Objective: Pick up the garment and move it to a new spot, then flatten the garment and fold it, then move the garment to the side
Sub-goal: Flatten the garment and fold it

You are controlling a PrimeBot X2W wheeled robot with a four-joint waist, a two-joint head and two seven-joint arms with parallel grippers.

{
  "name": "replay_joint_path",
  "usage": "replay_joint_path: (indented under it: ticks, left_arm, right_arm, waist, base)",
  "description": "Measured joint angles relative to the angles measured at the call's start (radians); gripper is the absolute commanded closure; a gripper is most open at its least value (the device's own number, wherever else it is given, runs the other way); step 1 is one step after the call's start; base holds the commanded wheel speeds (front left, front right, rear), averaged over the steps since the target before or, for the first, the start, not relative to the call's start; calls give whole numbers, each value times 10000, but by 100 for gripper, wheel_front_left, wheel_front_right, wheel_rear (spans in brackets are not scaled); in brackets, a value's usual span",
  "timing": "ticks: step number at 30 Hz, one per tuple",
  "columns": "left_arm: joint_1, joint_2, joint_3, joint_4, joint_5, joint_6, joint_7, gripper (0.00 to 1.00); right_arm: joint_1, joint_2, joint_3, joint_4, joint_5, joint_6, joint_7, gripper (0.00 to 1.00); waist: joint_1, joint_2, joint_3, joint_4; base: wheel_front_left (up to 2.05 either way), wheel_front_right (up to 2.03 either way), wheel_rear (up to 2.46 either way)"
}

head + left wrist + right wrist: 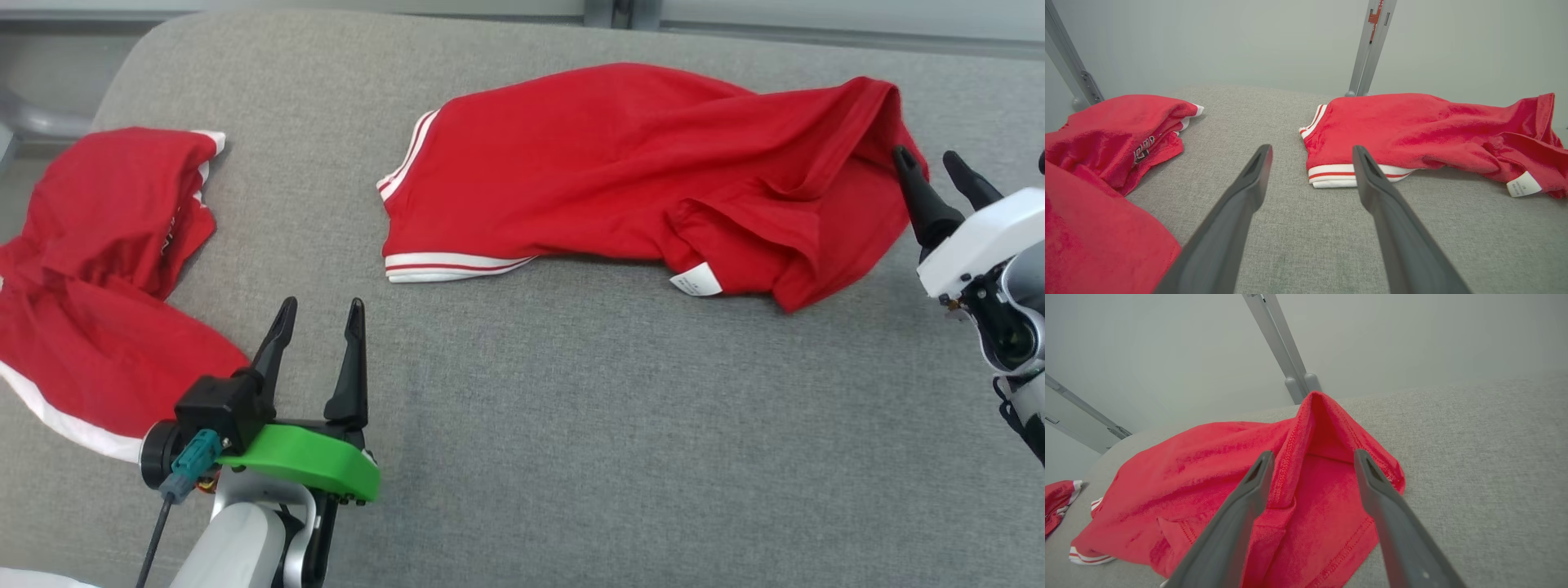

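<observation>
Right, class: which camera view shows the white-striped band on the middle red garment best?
The left wrist view: the striped band lies near and large, its stripes distinct. The head view shows it smaller, from above. The right wrist view catches it small, at the lower left.

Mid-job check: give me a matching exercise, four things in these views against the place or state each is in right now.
1. left gripper
2. right gripper
3. white label
4. second red garment

A. heaped at the left edge
B. open, over bare grey surface
C. open, at the middle garment's right end
D. sticking out at the middle garment's near edge

Pairs: 1-B, 2-C, 3-D, 4-A
</observation>
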Motion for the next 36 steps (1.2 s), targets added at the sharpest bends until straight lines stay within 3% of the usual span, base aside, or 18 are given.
replay_joint_path:
  ticks: [6, 9, 16, 22, 27, 34, 35, 36]
  left_arm:
    - [205, 29, -42, -123, -79, 42, 73, 0]
    - [221, -27, -109, -161, -104, 42, 88, 0]
    - [135, -355, -330, -8, -180, -46, 2, 0]
    - [21, -694, -462, 416, -293, -213, -190, 0]
    - [6, -807, -477, 702, -380, -268, -313, 0]
    - [-119, -926, -477, 867, -380, -345, -405, 0]
    - [-121, -928, -468, 890, -382, -345, -424, 0]
    - [-123, -924, -447, 911, -382, -345, -428, 0]
  right_arm:
    - [878, -92, 593, -1854, -77, 2, -242, 0]
    - [800, -192, 1074, -2274, -380, 0, 148, 0]
    - [-821, -527, 2980, -2015, -1517, 4, 2349, 0]
    - [-2031, -1118, 4982, -1549, -1312, 4, 4621, 0]
    - [-2714, -1446, 6169, -1526, -548, 4, 5586, 0]
    - [-3129, -1599, 7131, -767, 180, 4, 5973, 0]
    - [-3134, -1615, 7235, -690, 261, 4, 6011, 15]
    - [-3179, -1634, 7340, -648, 332, 4, 5998, 58]
  waist:
    - [0, 0, -653, -342]
    - [0, 0, -804, -329]
    - [0, 0, -708, 150]
    - [0, 0, -443, 864]
    - [0, 0, -302, 1397]
    - [0, 0, -68, 1811]
    - [0, 0, -26, 1833]
    - [0, 0, 10, 1843]
  base:
    - [0, 0, 0]
    - [0, 0, 0]
    - [0, 0, 0]
    - [0, 0, 0]
    - [0, 0, 0]
    - [0, 0, 0]
    - [0, 0, 0]
    - [0, 0, 0]
